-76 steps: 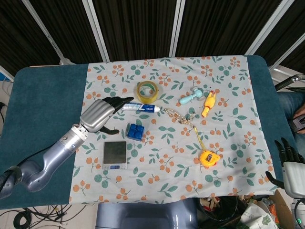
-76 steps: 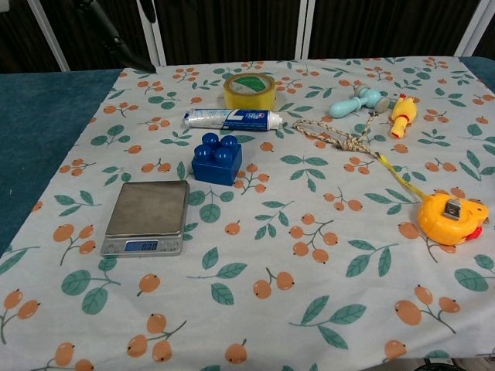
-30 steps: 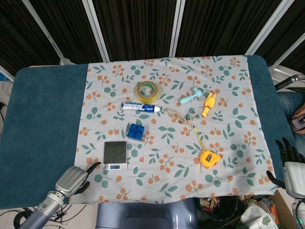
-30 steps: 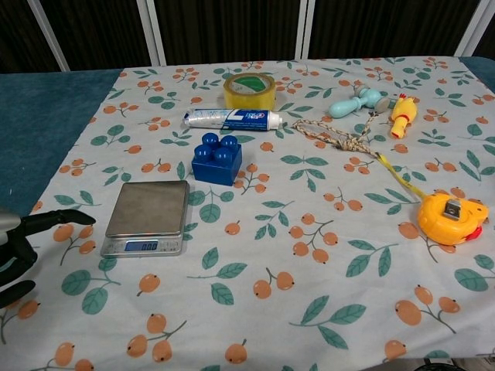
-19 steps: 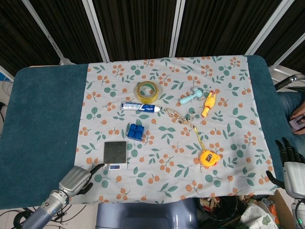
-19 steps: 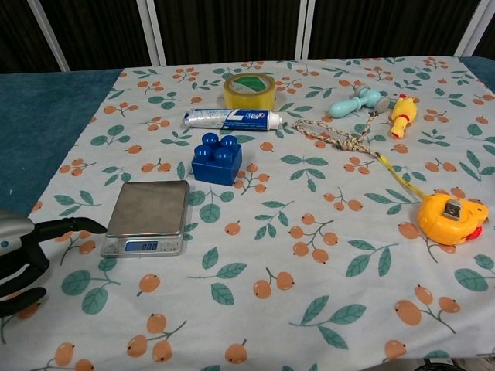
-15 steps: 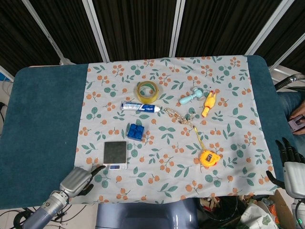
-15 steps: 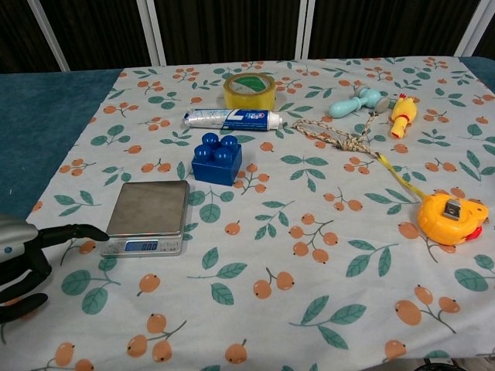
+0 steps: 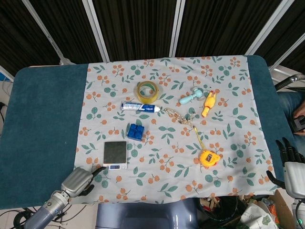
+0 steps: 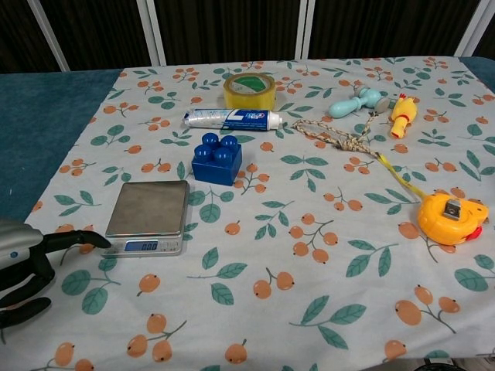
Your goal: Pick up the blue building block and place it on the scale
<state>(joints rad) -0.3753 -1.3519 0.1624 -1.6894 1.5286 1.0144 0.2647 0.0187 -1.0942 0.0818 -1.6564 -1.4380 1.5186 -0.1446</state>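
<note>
The blue building block (image 9: 136, 131) (image 10: 216, 158) sits on the flowered cloth, just behind the small silver scale (image 9: 115, 154) (image 10: 148, 217), whose pan is bare. My left hand (image 9: 80, 180) (image 10: 27, 263) is low at the near left corner of the cloth, holding nothing, with one finger stretched toward the scale's front left corner. My right hand (image 9: 291, 167) hangs off the table's right edge, fingers spread and holding nothing.
Behind the block lie a toothpaste tube (image 10: 230, 118) and a roll of yellow tape (image 10: 249, 90). To the right are a braided cord (image 10: 340, 137), a teal toy (image 10: 356, 101), a yellow chicken toy (image 10: 402, 114) and a yellow tape measure (image 10: 452, 218).
My left hand has come down from high above the table to the near left corner, then edged right toward the scale's front. The block and the right hand have not moved.
</note>
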